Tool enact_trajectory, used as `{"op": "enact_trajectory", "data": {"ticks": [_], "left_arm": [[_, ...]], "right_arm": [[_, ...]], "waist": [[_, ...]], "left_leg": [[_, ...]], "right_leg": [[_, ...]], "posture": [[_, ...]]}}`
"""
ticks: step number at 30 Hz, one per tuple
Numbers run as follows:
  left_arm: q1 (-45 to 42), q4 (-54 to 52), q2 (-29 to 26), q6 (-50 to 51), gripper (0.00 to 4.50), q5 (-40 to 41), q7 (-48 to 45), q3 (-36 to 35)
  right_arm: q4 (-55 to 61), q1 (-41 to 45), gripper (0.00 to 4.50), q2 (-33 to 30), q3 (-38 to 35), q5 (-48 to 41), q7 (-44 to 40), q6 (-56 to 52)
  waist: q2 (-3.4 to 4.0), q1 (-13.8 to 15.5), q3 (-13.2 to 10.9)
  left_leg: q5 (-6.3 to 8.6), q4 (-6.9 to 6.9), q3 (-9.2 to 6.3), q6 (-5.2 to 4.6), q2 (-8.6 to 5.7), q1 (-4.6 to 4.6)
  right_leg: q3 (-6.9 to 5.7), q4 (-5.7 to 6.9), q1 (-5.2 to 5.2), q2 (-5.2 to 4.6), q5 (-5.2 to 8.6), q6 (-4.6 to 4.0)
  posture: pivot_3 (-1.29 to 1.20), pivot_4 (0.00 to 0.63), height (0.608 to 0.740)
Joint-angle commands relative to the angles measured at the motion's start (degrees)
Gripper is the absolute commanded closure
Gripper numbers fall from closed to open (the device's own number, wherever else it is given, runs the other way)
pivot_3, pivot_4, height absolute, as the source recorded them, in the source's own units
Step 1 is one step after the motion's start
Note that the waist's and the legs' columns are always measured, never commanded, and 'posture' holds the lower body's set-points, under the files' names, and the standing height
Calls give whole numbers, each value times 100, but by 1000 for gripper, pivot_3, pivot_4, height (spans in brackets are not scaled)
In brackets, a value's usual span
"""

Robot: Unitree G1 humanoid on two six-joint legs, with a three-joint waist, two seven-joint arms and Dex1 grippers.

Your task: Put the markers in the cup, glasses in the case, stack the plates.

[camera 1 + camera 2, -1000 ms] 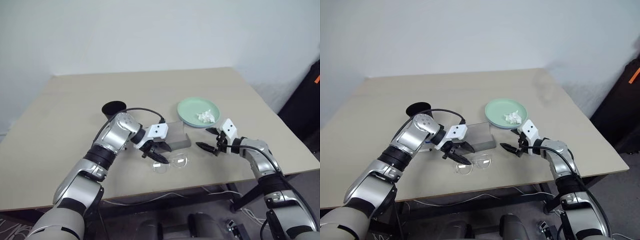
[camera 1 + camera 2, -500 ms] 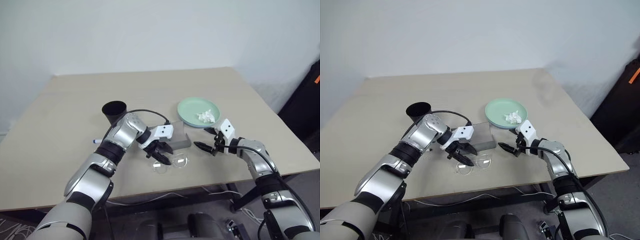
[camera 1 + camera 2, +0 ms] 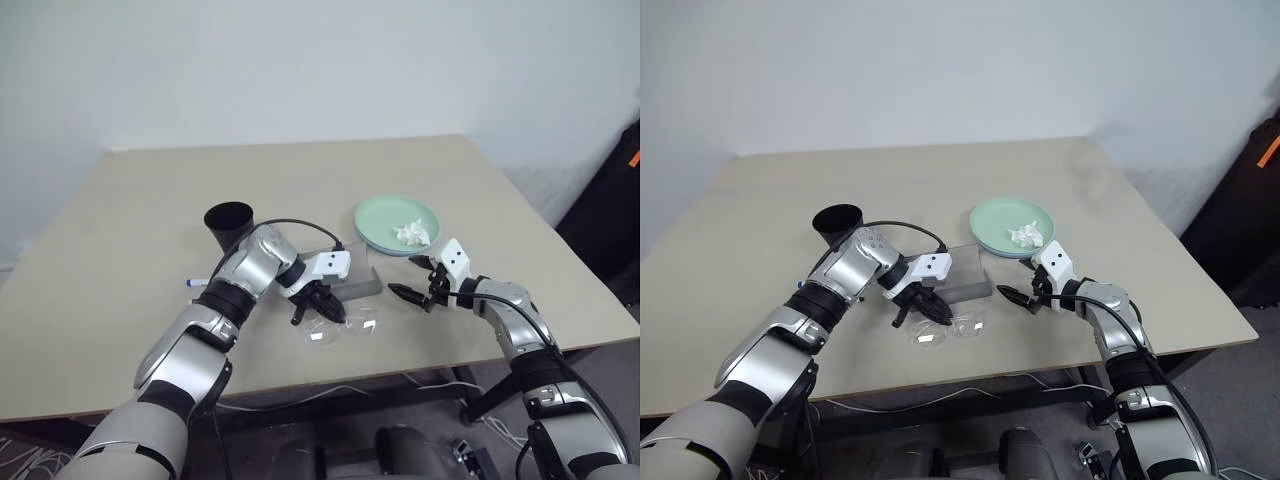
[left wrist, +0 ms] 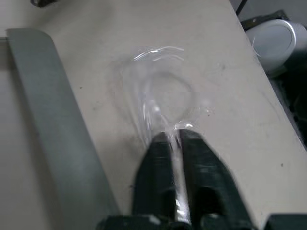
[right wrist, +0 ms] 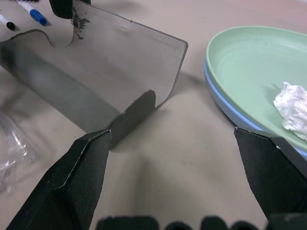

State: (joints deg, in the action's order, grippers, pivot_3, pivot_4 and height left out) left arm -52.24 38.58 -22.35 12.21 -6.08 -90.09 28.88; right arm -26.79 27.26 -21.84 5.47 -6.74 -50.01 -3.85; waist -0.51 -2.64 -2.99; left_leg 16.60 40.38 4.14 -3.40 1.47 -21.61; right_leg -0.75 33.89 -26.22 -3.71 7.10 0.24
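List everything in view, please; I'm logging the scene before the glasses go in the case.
Table: one, beige, under everything.
Cup: one, black, left of the case.
Markers: blue-capped, beyond the case; count unclear.
Case: one, grey, open, table centre.
Glasses: one pair, clear, in front of the case.
Plates: two, mint green stacked on light blue, right of the case.
Crumpled paper: one, white, on the green plate.
Left gripper: shut on the glasses.
Right gripper: open, right of the case.

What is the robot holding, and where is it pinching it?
The left gripper has its fingers shut on the glasses, pinching the clear frame at its middle, between the lenses. The right gripper is open and holds nothing.
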Motion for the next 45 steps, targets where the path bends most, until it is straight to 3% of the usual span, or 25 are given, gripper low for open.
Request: {"op": "enact_trajectory", "data": {"ticks": [1,15,28,36,45], "left_arm": [[-148,-51,-33,-82,4468,-57,7,-32],[-110,-260,-99,-21,4468,77,-109,-138],[-112,-1325,-419,502,4468,768,130,-857],[-674,-165,-319,-272,4468,357,1323,-1051],[-1234,1659,232,-1535,4468,-744,2719,-539]], "right_arm": [[68,94,40,-7,-88,-42,35,124],[-64,170,40,5,-107,-38,72,217],[-122,304,40,-105,-285,-125,52,213],[-224,379,40,-71,-328,-90,56,254],[-99,291,40,-2,-306,-93,103,211]], "waist": [[0,-1,0],[0,-1,0],[0,-4,0],[-1,0,0],[-1,1,0]], "left_leg": [[-1,2,0,-1,0,-1],[-2,5,0,-3,0,-2],[-1,5,1,-4,0,-1],[-4,7,-1,-7,-5,-1],[-4,7,9,-7,-12,-4]], "right_leg": [[0,0,0,0,0,0],[3,2,-1,0,0,0],[6,3,-1,1,0,0],[5,2,5,1,-2,3],[4,0,8,1,-7,11]], "posture": [[0,0,720],[0,0,720],[0,0,720],[0,0,720],[0,0,720]]}}
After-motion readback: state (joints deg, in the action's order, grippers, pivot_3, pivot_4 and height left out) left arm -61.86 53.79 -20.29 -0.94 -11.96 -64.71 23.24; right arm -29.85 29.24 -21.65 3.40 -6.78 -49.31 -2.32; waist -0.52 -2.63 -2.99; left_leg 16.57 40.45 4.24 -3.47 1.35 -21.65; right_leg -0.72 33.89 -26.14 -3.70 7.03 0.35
